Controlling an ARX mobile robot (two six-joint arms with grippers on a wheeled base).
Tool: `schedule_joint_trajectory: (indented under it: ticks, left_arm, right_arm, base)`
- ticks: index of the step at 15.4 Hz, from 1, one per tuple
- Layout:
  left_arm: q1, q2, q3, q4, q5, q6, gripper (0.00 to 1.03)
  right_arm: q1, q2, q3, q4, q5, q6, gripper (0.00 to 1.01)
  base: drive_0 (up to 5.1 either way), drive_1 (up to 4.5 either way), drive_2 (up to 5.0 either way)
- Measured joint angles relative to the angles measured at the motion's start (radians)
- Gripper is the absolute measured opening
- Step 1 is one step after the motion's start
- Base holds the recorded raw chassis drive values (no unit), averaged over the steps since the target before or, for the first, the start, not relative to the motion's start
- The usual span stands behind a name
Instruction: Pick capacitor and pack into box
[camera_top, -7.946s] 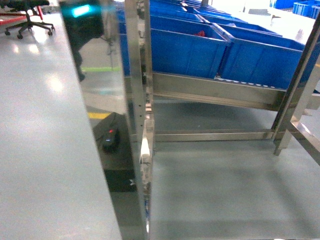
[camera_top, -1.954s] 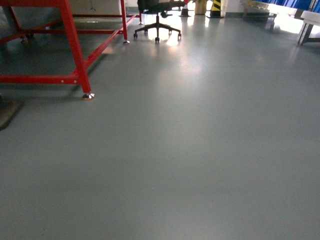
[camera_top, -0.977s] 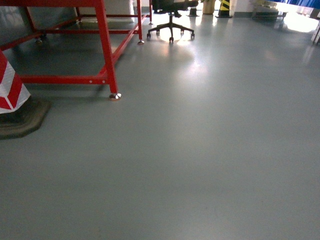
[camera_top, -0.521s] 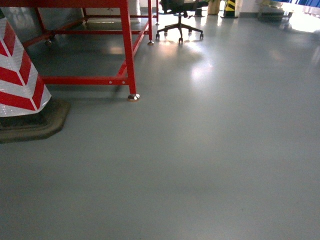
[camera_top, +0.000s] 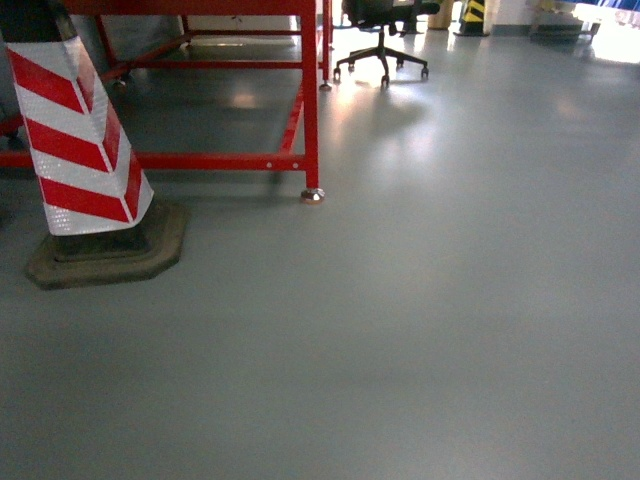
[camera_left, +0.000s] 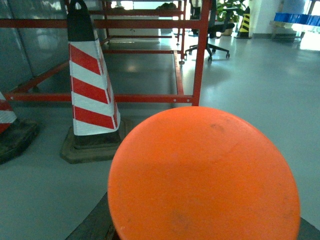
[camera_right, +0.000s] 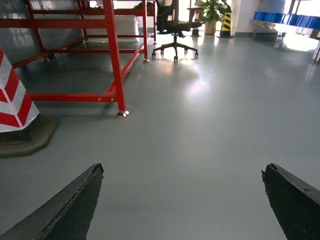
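A round orange capacitor (camera_left: 205, 175) fills the lower middle of the left wrist view, its flat end facing the camera. My left gripper (camera_left: 202, 232) is shut on it; only dark fingers show at its lower left and lower right edges. In the right wrist view my right gripper (camera_right: 182, 169) stands wide open over bare grey floor, with nothing between its dark fingertips (camera_right: 92, 182). The box is out of view. Neither gripper shows in the head view.
A red-and-white striped cone (camera_top: 85, 140) on a dark base stands at the left. Beside it is a red steel frame (camera_top: 310, 110) with a footed leg. A black office chair (camera_top: 380, 40) is farther back. Grey floor (camera_top: 450, 300) stretches ahead and right.
The head view has swung left: the red frame leg and the cone slid rightward into view. The rack of blue bins seen eight seconds ago is gone from view.
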Motion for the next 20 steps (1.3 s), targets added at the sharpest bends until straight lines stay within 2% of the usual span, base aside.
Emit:
schedule_joint_trajectory:
  ticks: [20]
  left_arm:
    - [0.0,0.0,0.0,0.0,0.0,0.0,0.44]
  right_arm:
    - [0.0,0.0,0.0,-0.001,0.0,0.0,0.98]
  base:
    - [-5.0,2.47,2.5]
